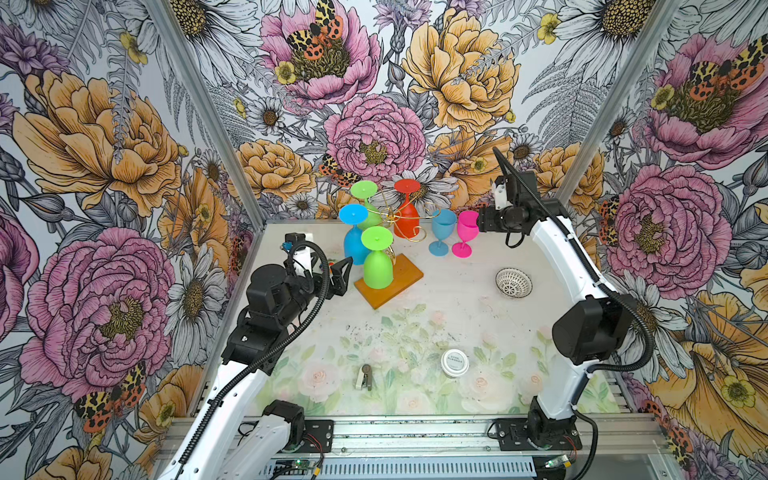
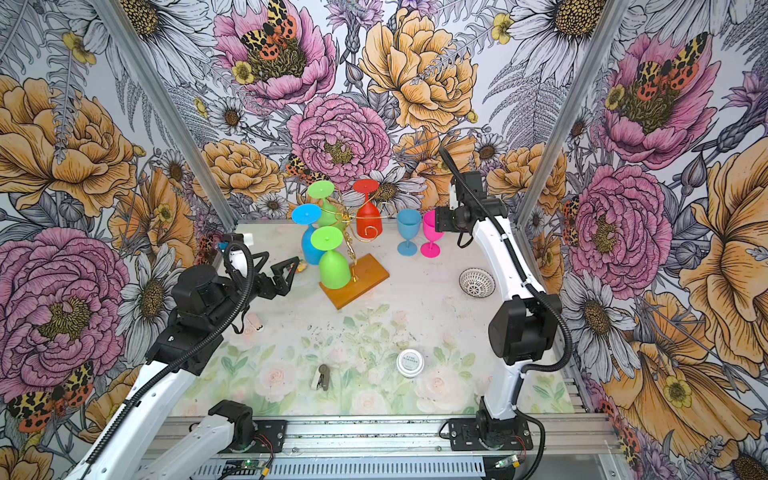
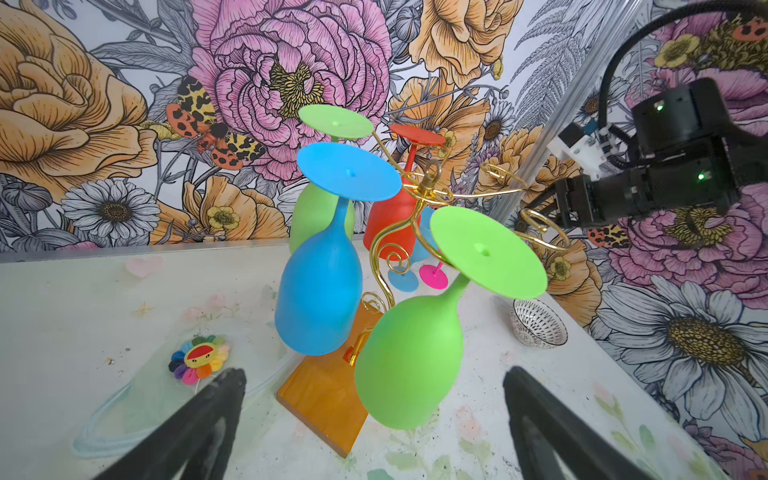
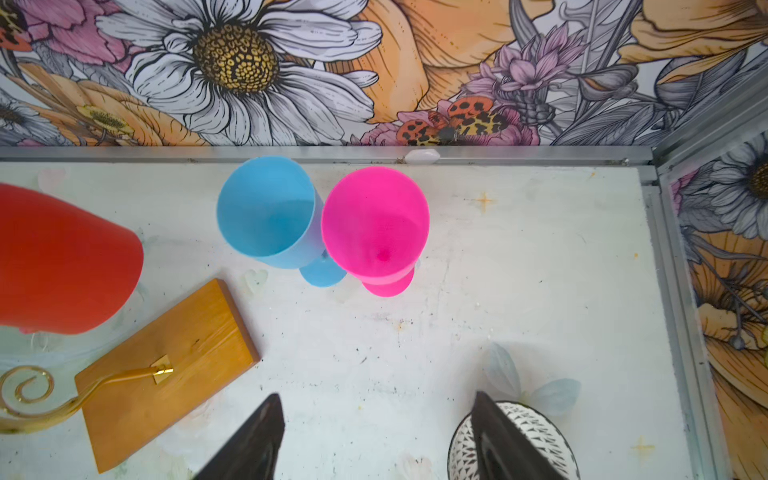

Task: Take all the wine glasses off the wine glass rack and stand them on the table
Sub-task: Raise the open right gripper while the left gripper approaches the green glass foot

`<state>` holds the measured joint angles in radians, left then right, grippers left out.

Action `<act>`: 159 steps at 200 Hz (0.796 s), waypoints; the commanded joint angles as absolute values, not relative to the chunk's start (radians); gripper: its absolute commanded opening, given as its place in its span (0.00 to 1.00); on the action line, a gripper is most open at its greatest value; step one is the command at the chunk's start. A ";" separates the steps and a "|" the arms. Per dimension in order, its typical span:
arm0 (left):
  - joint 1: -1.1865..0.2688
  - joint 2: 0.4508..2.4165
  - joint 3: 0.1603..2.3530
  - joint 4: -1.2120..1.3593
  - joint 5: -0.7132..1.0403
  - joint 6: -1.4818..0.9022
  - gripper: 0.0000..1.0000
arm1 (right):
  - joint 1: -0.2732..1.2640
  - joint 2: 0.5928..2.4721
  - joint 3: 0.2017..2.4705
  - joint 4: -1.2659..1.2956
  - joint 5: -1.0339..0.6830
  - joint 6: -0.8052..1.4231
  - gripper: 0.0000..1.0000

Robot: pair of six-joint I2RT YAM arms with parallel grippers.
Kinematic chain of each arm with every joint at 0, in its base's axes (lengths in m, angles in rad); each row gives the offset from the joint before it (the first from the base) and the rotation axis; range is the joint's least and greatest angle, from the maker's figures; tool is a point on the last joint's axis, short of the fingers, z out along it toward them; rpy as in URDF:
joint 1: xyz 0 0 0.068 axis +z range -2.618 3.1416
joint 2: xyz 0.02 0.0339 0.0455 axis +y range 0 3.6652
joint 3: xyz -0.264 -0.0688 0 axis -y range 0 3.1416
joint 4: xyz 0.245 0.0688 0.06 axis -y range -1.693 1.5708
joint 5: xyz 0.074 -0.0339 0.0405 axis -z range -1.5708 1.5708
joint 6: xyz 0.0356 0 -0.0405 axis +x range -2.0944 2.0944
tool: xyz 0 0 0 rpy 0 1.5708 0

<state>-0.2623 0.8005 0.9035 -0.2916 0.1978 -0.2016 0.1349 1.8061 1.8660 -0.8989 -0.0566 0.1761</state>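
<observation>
Left wrist view: left gripper [image 3: 374, 372] is seen spread to its widest, nothing held. It is aimed at the wine glass rack [image 3: 320, 395]. The front green glass [image 3: 409, 357] is hung bowl-down just ahead of the fingertips, not touched.

In both top views the left arm is reached in high from the left, forearm about level, gripper just beside the rack.

Four glasses are hung inverted on the gold wire: blue glass [image 1: 355, 245], front green glass, rear green glass [image 1: 365, 189], red glass [image 1: 406, 222]. Right of the rack, two are stood upright on the table [image 1: 457, 316]: light-blue glass [image 1: 443, 226] and pink glass [image 1: 466, 227]. They are side by side; contact cannot be told.

Step judged: two off, four left, next pick in hand, most likely the front green glass by the left side.

Next move: stem to be pinched below the foot. Glass then to be drawn outward along the wire arm until the foot is clear of the scroll, without the base being dragged.

Right wrist view: right gripper [image 4: 376, 399] is seen with jaws well apart and empty, pink glass just beyond the fingertips. In the top views the right arm is stretched far back, wrist tilted down, gripper just beside the pink bowl. A white patterned bowl [image 1: 514, 283] is sat near that arm, well apart from the rack.
</observation>
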 commanded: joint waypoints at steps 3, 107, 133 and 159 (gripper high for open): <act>-0.238 0.803 0.957 -0.310 0.288 -0.292 0.99 | 0.144 1.671 1.693 -0.736 -0.112 0.158 0.72; -0.184 0.956 1.079 -0.298 0.544 -0.694 0.85 | 0.150 1.421 1.314 -0.500 -0.184 0.150 0.72; -0.183 0.990 1.101 -0.298 0.574 -0.737 0.77 | 0.151 1.409 1.302 -0.498 -0.173 0.145 0.72; -0.182 1.030 1.122 -0.301 0.631 -0.794 0.72 | 0.152 1.394 1.284 -0.495 -0.166 0.145 0.72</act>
<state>-0.1913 1.0061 1.0786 -0.3038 0.5419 -0.7101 0.1448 1.4353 1.3014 -0.5316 -0.1665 0.1619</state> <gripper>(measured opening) 0.746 0.716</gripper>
